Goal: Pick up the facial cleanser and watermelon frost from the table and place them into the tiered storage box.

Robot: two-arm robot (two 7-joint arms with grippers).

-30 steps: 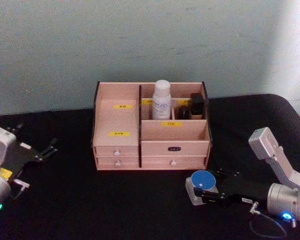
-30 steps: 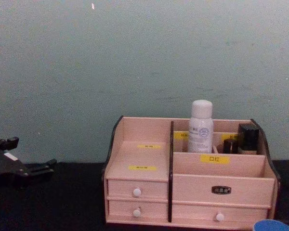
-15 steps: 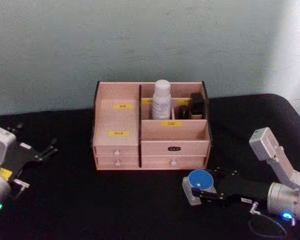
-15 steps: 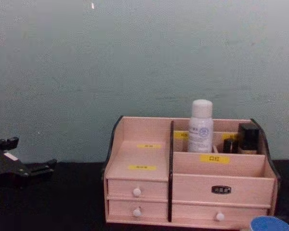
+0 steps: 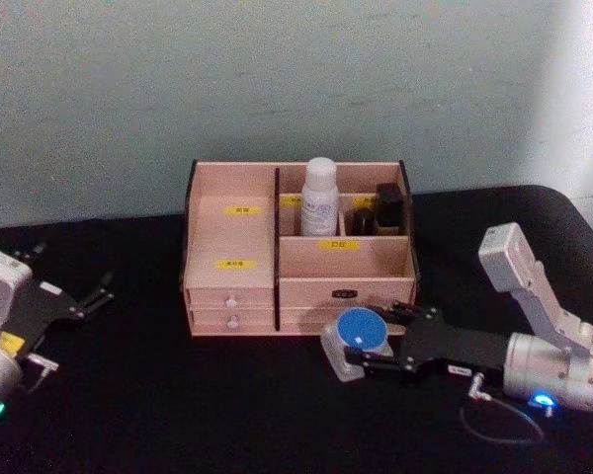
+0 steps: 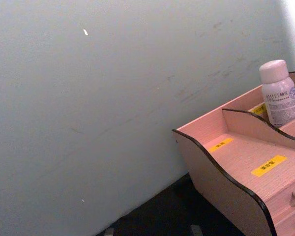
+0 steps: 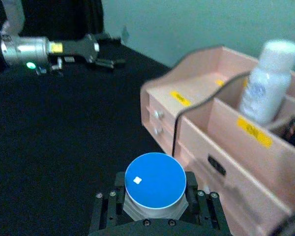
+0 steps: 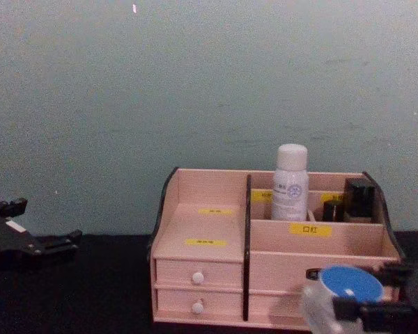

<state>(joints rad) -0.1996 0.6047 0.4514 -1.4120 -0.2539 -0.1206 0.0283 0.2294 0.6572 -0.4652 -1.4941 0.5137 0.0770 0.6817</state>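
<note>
One jar [image 5: 359, 330]: pinched upright in right end effector [image 5: 373, 342], just before box [image 5: 234, 235], likely for loading.
Left end effector [image 5: 71, 272]: spread, parked far left.

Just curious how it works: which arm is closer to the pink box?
Right. The right tool holds a jar just before the box's drawers; the left tool sits far off to the box's left.

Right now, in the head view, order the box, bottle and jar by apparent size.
1. box
2-3. jar and bottle look close; the jar is nearer the camera, so I won't rank them.
</note>
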